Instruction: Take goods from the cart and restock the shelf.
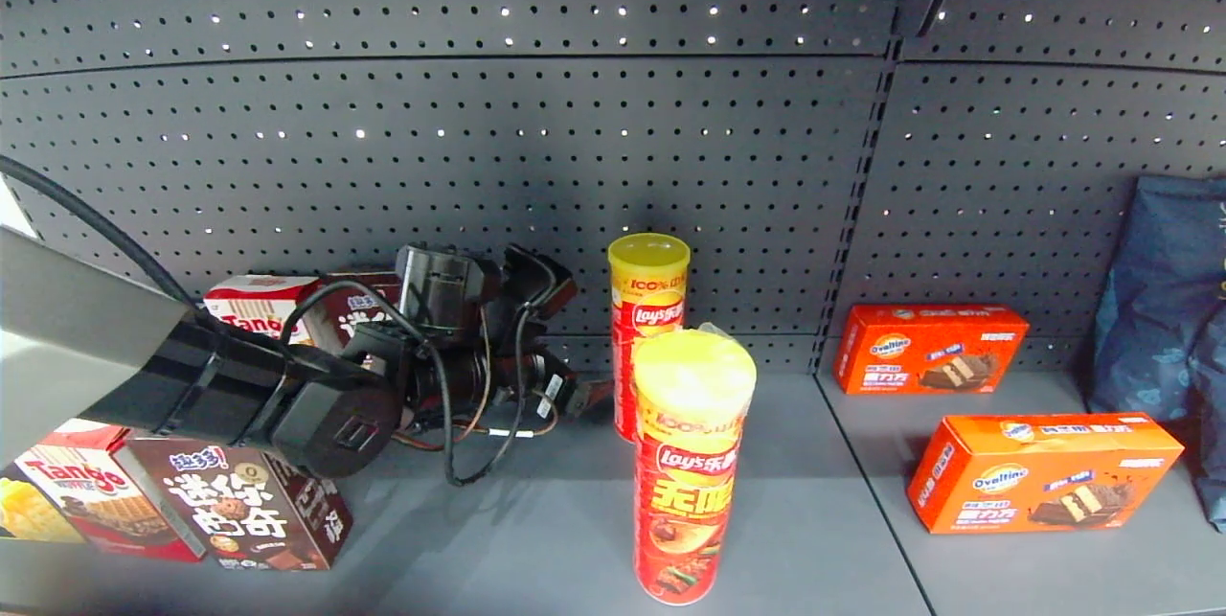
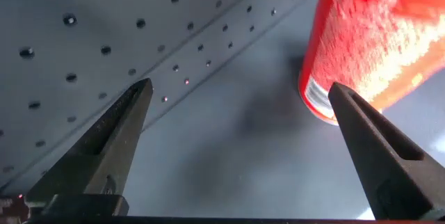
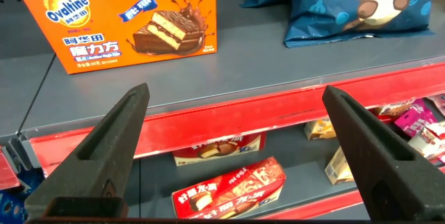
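Two red chip cans with yellow lids stand upright on the grey shelf [image 1: 536,539]: one at the back [image 1: 648,329], one nearer the front [image 1: 692,482]. My left gripper [image 1: 575,394] is deep in the shelf, just left of the back can. In the left wrist view the left gripper [image 2: 240,86] is open with nothing between its fingers. A red can's base [image 2: 368,36] stands just past one fingertip. My right gripper [image 3: 235,90] is open and holds nothing. It faces the shelf's red front edge [image 3: 243,120], below an orange box [image 3: 118,22].
Wafer boxes and a brown cookie box [image 1: 239,511] crowd the shelf's left end. Two orange boxes [image 1: 927,348] [image 1: 1044,472] lie on the right section, and a blue bag [image 1: 1164,309] leans at the far right. A pegboard wall [image 1: 479,137] closes the back. A lower shelf holds red boxes [image 3: 229,189].
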Tool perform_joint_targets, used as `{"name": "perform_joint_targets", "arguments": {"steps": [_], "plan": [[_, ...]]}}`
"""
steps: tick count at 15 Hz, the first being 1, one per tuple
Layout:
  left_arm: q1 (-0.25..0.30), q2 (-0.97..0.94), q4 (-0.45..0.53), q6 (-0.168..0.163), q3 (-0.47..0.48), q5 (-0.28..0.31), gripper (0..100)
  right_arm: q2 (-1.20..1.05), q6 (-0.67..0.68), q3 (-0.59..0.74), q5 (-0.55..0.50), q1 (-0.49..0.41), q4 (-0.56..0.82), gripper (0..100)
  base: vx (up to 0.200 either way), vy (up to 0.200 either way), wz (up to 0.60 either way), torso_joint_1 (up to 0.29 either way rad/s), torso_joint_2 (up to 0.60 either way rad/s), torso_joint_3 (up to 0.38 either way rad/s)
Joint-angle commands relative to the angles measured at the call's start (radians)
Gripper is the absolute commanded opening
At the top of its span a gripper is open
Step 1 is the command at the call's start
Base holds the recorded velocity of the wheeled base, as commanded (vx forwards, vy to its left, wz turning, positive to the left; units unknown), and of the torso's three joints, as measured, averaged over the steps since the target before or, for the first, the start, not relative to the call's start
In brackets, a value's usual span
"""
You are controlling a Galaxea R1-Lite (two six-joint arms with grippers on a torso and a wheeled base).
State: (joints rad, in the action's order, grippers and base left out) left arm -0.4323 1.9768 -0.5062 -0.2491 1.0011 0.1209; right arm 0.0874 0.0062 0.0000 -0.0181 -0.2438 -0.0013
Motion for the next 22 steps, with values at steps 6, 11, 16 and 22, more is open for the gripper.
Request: {"name": "perform_joint_targets", "arguments": {"steps": [6, 11, 16, 22], "plan": [[0.000, 0.033, 0.000, 0.001, 0.019, 0.002, 100, 0.002, 0.000, 0.000, 0.000, 0.000, 0.000, 100, 0.000, 0.000, 0.00, 0.000, 0.00, 0.000], [-0.002, 0.047, 0.000, 0.001, 0.031, 0.002, 100, 0.002, 0.000, 0.000, 0.000, 0.000, 0.000, 100, 0.000, 0.000, 0.00, 0.000, 0.00, 0.000], [-0.016, 0.056, 0.000, 0.001, 0.033, 0.002, 100, 0.002, 0.000, 0.000, 0.000, 0.000, 0.000, 100, 0.000, 0.000, 0.00, 0.000, 0.00, 0.000], [-0.016, 0.053, 0.000, 0.002, 0.034, 0.000, 100, 0.002, 0.000, 0.000, 0.000, 0.000, 0.000, 100, 0.000, 0.000, 0.00, 0.000, 0.00, 0.000]]}}
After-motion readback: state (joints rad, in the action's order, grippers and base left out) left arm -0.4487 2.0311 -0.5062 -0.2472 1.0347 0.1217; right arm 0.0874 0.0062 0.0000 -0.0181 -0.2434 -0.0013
